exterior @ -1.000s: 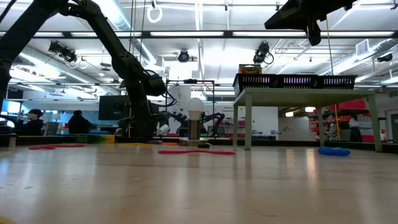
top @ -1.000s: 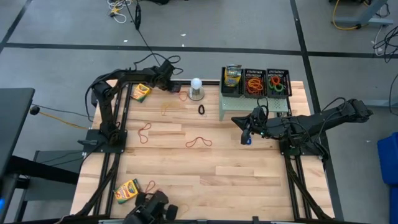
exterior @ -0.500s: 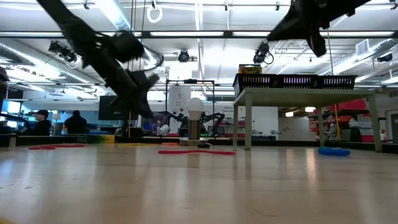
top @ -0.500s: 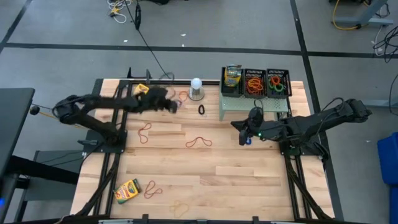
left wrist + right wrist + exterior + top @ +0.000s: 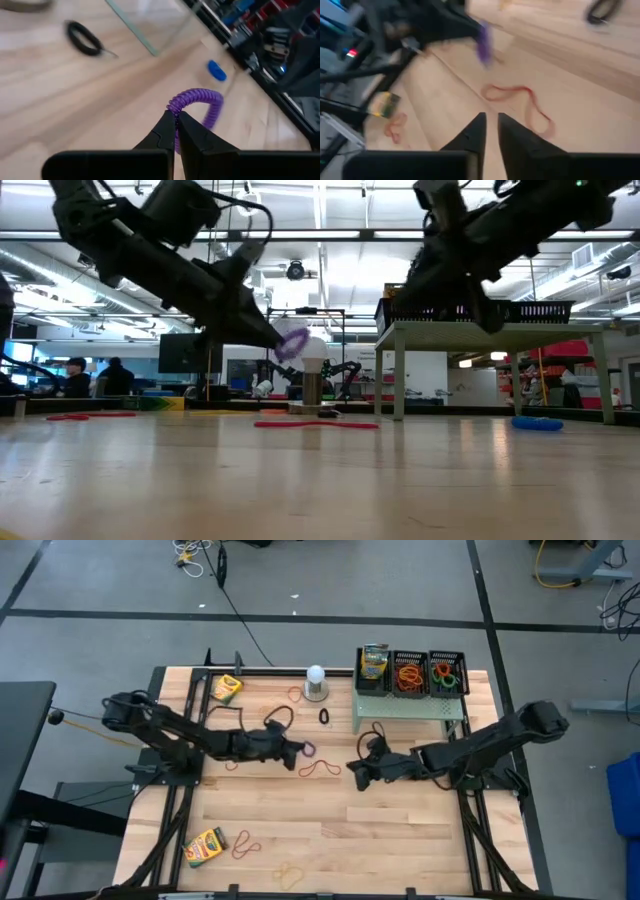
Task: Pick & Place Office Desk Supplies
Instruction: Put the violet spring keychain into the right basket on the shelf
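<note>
While the left gripper (image 5: pixel 176 120) hung above the middle of the tabletop (image 5: pixel 400 840), its fingers (image 5: pixel 162 131) were closed on one item: a purple coiled band (image 5: pixel 197 102), pinched at one end of its arc, the rest curling free past the tips.

Handling, judged: very light, soft, springy; likely to swing or twist in the grip. A pinch across the coil itself appeared the only sensible hold, and a firm one, since the ridged strand could slip sideways.

Right gripper (image 5: pixel 490 127): fingers a little apart, nothing between them, held in the air to the right of a red rubber-band loop (image 5: pixel 520 102) lying flat on the wood. Limp, thin, hard to get under; best taken where the strand crosses or lifts.

Destination, presumed: black mesh baskets (image 5: pixel 428 673) on the pale green riser (image 5: pixel 400 712), already holding bands.
</note>
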